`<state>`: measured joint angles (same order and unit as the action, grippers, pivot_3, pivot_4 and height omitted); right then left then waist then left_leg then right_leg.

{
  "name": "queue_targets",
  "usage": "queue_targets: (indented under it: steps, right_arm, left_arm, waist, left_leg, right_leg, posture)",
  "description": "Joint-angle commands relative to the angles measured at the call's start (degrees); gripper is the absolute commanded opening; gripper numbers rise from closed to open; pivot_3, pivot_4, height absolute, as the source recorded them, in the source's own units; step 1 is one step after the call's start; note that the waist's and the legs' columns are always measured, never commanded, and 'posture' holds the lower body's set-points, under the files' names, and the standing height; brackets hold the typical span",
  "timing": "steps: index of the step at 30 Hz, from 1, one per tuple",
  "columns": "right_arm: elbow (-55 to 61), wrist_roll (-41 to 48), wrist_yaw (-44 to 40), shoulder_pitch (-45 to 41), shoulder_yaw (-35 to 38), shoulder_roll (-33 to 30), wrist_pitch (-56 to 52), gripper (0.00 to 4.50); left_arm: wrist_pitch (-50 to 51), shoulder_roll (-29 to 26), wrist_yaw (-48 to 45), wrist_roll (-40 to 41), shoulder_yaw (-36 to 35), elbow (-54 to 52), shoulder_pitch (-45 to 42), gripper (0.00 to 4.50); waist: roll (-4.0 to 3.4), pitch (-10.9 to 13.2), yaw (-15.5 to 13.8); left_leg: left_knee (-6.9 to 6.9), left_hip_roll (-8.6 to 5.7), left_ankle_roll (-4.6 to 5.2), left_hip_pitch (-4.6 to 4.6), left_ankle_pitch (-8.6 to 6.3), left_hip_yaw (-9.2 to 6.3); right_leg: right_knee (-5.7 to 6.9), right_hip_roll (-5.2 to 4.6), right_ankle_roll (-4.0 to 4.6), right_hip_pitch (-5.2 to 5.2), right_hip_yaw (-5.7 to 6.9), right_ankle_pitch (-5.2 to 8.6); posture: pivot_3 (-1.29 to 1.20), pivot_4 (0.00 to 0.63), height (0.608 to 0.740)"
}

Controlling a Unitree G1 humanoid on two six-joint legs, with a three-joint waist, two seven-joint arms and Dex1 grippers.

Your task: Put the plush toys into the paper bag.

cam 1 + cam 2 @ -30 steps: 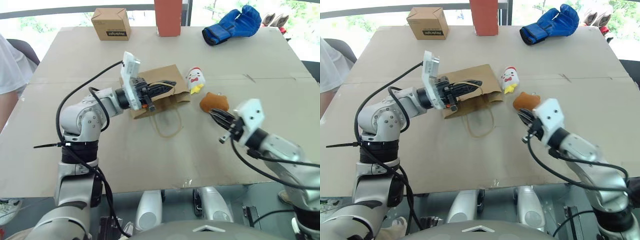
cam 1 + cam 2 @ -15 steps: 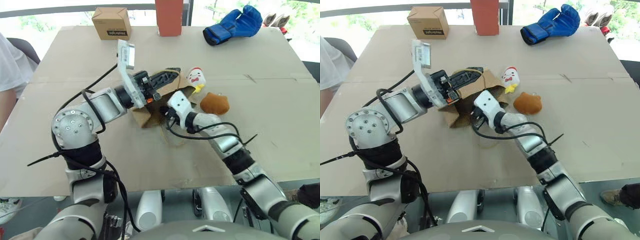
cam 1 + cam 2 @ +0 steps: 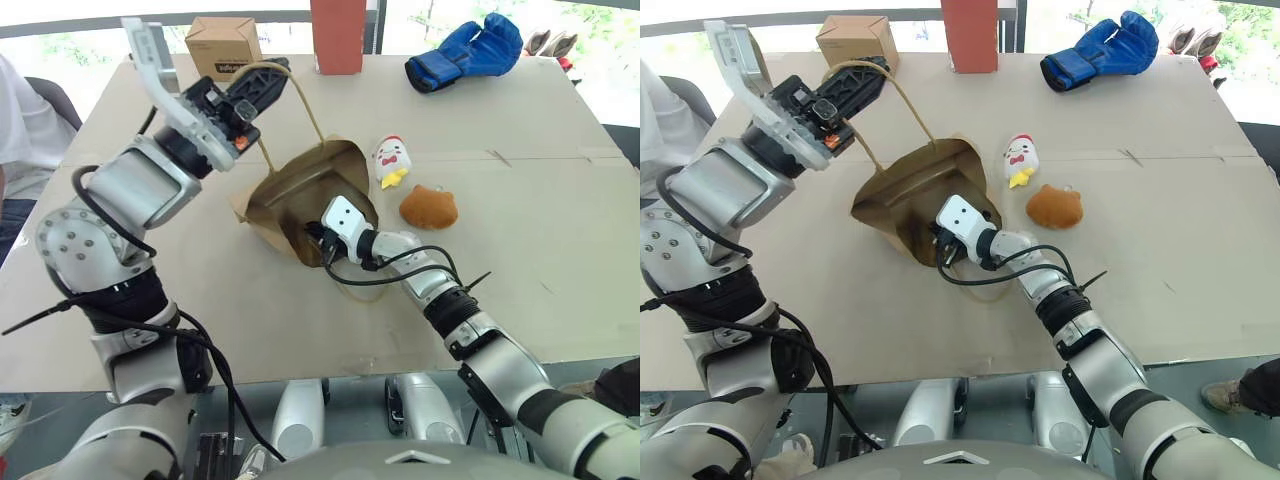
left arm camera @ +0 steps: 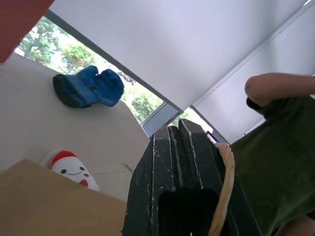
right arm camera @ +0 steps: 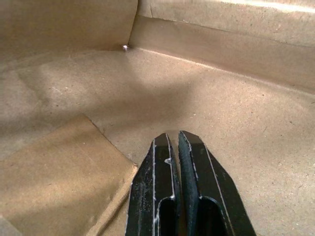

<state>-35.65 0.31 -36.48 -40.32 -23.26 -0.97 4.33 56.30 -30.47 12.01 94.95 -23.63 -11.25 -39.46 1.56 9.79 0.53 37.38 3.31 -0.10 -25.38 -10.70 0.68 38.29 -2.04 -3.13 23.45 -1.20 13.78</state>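
Note:
The brown paper bag (image 3: 282, 192) hangs tilted with its mouth gaping toward me. One twisted handle (image 3: 300, 100) runs up into my left gripper (image 3: 266, 82), which is shut on it above the table's far left; the left wrist view shows the cord beside the closed fingers (image 4: 189, 147). My right gripper (image 3: 312, 238) reaches into the bag's mouth, shut and holding nothing, its tips (image 5: 173, 135) over the bag's inner floor. The white chick plush (image 3: 391, 158) and the orange-brown plush (image 3: 428, 206) lie on the table just right of the bag.
At the far edge stand a small printed cardboard box (image 3: 222, 45) and a tall red box (image 3: 338, 30); a blue boxing glove (image 3: 465, 50) lies far right. A person's white sleeve (image 3: 15, 120) shows at the left; a person in green (image 4: 280, 162) stands nearby.
My left gripper has risen up and to the left with the handle, lifting the bag and opening its mouth. My right arm swung left from beside the orange-brown plush into the bag.

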Motion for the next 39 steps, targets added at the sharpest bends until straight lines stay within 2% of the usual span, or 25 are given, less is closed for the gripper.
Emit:
queue_targets:
  steps: [1, 2, 5, 8, 10, 11, 14, 17, 22, 27, 30, 33, 34, 36, 39]
  right_arm:
    - [11.0, 6.9, -7.3, -0.4, 3.6, -1.1, -3.5, 0.04]
    - [14.9, 11.0, -10.2, -0.7, 5.0, -1.3, -7.4, 0.04]
    - [22.3, 12.6, -13.6, -2.2, 5.9, -3.9, -11.4, 0.83]
    - [29.3, 15.5, -13.5, -2.7, 7.9, -5.4, -16.5, 2.27]
    - [35.2, 16.4, -12.5, -2.8, 9.3, -7.5, -20.9, 2.88]
    - [41.0, 17.0, -11.6, -2.6, 10.6, -10.5, -25.4, 3.40]
    - [54.0, 17.1, -8.3, -1.4, 14.3, -18.9, -36.5, 3.40]
    - [58.4, 15.5, -4.5, -0.4, 16.8, -25.3, -44.9, 3.40]
    - [51.9, 11.7, -2.7, 3.0, 15.5, -33.4, -50.9, 3.40]
    - [35.8, 6.9, -2.6, 3.0, 8.5, -31.8, -50.2, 3.40]
    - [32.0, 4.7, -2.2, 2.7, 7.2, -31.2, -48.2, 2.60]
    - [35.3, 4.6, -1.8, 4.2, 9.1, -31.7, -46.9, 1.32]
    - [37.2, 4.9, -1.9, 5.0, 10.1, -32.2, -46.4, 0.74]
    - [41.5, 6.7, -1.9, 6.8, 13.6, -32.5, -45.4, 0.03]
    - [55.6, 17.4, -4.7, 8.8, 23.4, -31.1, -47.2, 0.03]
  left_arm:
    - [-0.9, -1.6, 0.1, -3.4, 1.8, -1.2, 1.6, 0.00]
    - [-1.1, -1.9, 0.8, -4.6, 2.2, -1.0, 2.0, 0.00]
    - [-1.6, -2.6, 0.4, -7.7, 3.2, -0.7, 2.7, 0.00]
    - [-2.1, -2.3, 0.0, -10.1, 3.8, 0.0, 2.6, 0.00]
    - [-2.5, -2.2, -1.0, -11.9, 4.1, 0.8, 2.0, 0.00]
    - [-3.0, -2.2, -1.1, -13.2, 4.0, 1.6, 1.4, 0.00]
    - [-3.7, -2.1, -2.0, -15.3, 3.7, 1.9, 1.3, 0.00]
    - [-4.1, -1.8, -2.8, -16.7, 3.3, 2.0, 1.3, 0.00]
    - [-4.4, -0.8, -4.3, -18.8, 3.7, 2.0, 1.0, 0.00]
    - [-4.1, 0.8, -5.9, -20.8, 4.6, 2.8, -0.2, 0.00]
    - [-3.6, 1.1, -6.3, -21.2, 4.8, 3.0, -1.1, 0.00]
    - [-3.2, 1.3, -6.2, -20.9, 4.6, 2.8, -1.4, 0.00]
    - [-3.0, 1.4, -6.1, -20.7, 4.5, 2.7, -1.4, 0.00]
    - [-2.8, 1.6, -5.8, -20.3, 4.5, 2.5, -1.6, 0.00]
    - [-1.6, 2.5, -5.0, -18.6, 4.9, 2.4, -1.9, 0.00]
  waist:
    - [-0.01, 0.0, -0.1]
    - [0.00, 0.1, 0.0]
    - [0.00, 0.1, 0.1]
    - [0.00, 0.1, 0.1]
    - [-0.01, 0.1, -0.1]
    - [-0.02, 0.1, -0.4]
    - [-0.02, 0.1, -1.1]
    - [0.01, 0.1, -1.4]
    - [0.02, 0.1, -1.3]
    - [0.03, 0.1, -1.1]
    - [0.02, 0.1, -1.1]
    - [0.05, 0.1, -1.2]
    - [0.05, 0.1, -1.2]
    - [0.05, 0.1, -1.3]
    - [0.00, 0.1, -1.4]
  left_leg:
    - [0.00, 0.00, 0.00, -0.01, 0.00, 0.00]
    - [0.00, 0.00, 0.00, -0.10, 0.00, 0.00]
    - [-0.03, 0.01, -0.01, -0.12, 0.00, -0.05]
    - [-0.09, 0.01, -0.02, -0.11, 0.00, -0.05]
    - [-0.12, 0.01, -0.02, -0.11, 0.00, -0.05]
    - [-0.13, 0.01, -0.02, -0.13, 0.00, -0.05]
    - [-0.10, -0.02, -0.03, -0.27, 0.01, 0.00]
    - [-0.12, -0.03, -0.03, -0.27, 0.00, 0.02]
    - [-0.16, -0.02, -0.02, -0.25, 0.00, 0.08]
    - [-0.16, -0.03, -0.01, -0.25, 0.00, 0.15]
    - [-0.19, -0.03, 0.01, -0.27, -0.01, 0.15]
    - [-0.19, -0.03, 0.01, -0.27, -0.01, 0.14]
    - [-0.19, -0.03, 0.01, -0.27, -0.01, 0.14]
    - [-0.18, -0.03, 0.00, -0.28, 0.00, 0.14]
    - [-0.18, -0.03, 0.00, -0.33, 0.00, 0.13]
  right_leg:
    - [0.00, 0.00, 0.00, 0.00, 0.00, 0.00]
    - [-0.01, 0.00, 0.00, 0.08, 0.00, 0.00]
    - [0.02, 0.00, 0.00, 0.12, 0.05, 0.00]
    - [0.02, 0.01, 0.01, 0.14, 0.07, 0.01]
    - [0.01, 0.00, 0.01, 0.14, 0.08, 0.01]
    - [0.00, 0.00, 0.01, 0.15, 0.08, 0.01]
    - [-0.05, -0.08, 0.01, 0.26, 0.09, 0.00]
    - [-0.15, -0.09, 0.01, 0.25, 0.10, 0.01]
    - [-0.23, -0.09, 0.03, 0.24, 0.05, 0.01]
    - [-0.27, -0.07, 0.02, 0.25, -0.04, 0.01]
    - [-0.27, -0.05, 0.00, 0.29, -0.08, 0.00]
    - [-0.29, -0.05, 0.00, 0.28, -0.07, 0.00]
    - [-0.28, -0.05, -0.01, 0.28, -0.07, 0.00]
    - [-0.29, -0.05, -0.01, 0.28, -0.06, 0.00]
    - [-0.29, -0.06, -0.01, 0.28, -0.04, 0.00]
  posture:
    - [0.00, 0.150, 0.714]
    - [0.00, 0.150, 0.714]
    - [0.00, 0.150, 0.714]
    - [0.00, 0.150, 0.714]
    - [0.00, 0.150, 0.714]
    - [0.00, 0.150, 0.714]
    - [0.00, 0.150, 0.714]
    - [0.00, 0.150, 0.714]
    - [0.00, 0.150, 0.714]
    - [0.00, 0.150, 0.714]
    - [0.00, 0.150, 0.714]
    - [0.00, 0.150, 0.714]
    - [0.00, 0.150, 0.714]
    - [0.00, 0.150, 0.714]
    - [0.00, 0.150, 0.714]
